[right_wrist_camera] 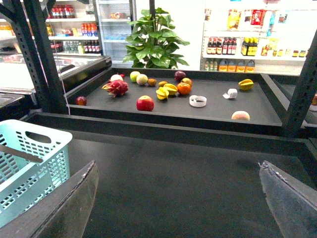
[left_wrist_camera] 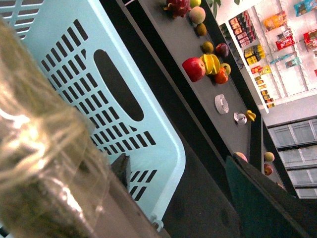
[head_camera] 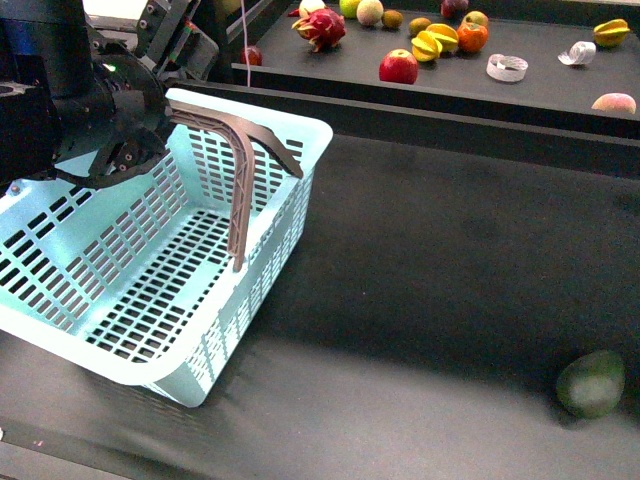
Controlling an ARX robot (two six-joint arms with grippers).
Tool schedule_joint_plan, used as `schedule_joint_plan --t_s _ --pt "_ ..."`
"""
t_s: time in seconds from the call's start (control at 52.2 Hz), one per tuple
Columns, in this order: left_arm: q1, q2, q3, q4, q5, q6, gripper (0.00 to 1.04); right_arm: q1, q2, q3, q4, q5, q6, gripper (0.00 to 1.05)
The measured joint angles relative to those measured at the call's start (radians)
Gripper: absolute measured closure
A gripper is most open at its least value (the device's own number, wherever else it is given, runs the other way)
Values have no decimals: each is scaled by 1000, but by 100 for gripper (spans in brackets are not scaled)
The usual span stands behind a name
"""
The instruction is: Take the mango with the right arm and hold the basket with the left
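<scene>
Turquoise basket point(head_camera: 275, 240) fills the near-left of the front view. It sits on the dark desk point(head_camera: 430, 260), and its inside looks bare. One brown-grey finger of the left pincer arches across its far end.

Left pincer point(head_camera: 125, 150) is at the basket's right rim, grey curved fingers right against the plastic. I cannot tell whether it is clamped on the rim or only touching it. The left wrist view shows the slotted wall close up behind a blurred tape-wrapped mass point(left_wrist_camera: 34, 148), too blurry to say for sure what it is.

Right pincer point(right_wrist_camera: 178, 168) shows only in its own wrist view. Its jaws are wide apart with nothing between them, over bare desk and well apart from the basket.

Mango point(head_camera: 613, 102) lies alone on the lower desk, near-right. It is dark green and oval, so the identification is not certain. A red apple point(head_camera: 398, 67), cut yellow-orange pieces point(head_camera: 437, 42), a dragon fruit point(head_camera: 320, 27) and a tape roll point(head_camera: 507, 67) are on the raised back desk.
</scene>
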Motion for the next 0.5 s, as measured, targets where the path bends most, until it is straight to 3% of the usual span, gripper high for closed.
schedule_joint_plan --t_s 0.153,0.268,0.345,0.498 --pt "-1 5 0 -16 -2 -12 74 0 0 0 0 0 0 8" --pt "-6 -2 -10 -17 29 -63 89 0 0 0 0 0 0 8" --pt "-18 -23 -39 -15 34 -52 95 0 0 0 0 0 0 8" --pt "-22 -112 -147 20 42 -33 95 0 0 0 0 1 0 8"
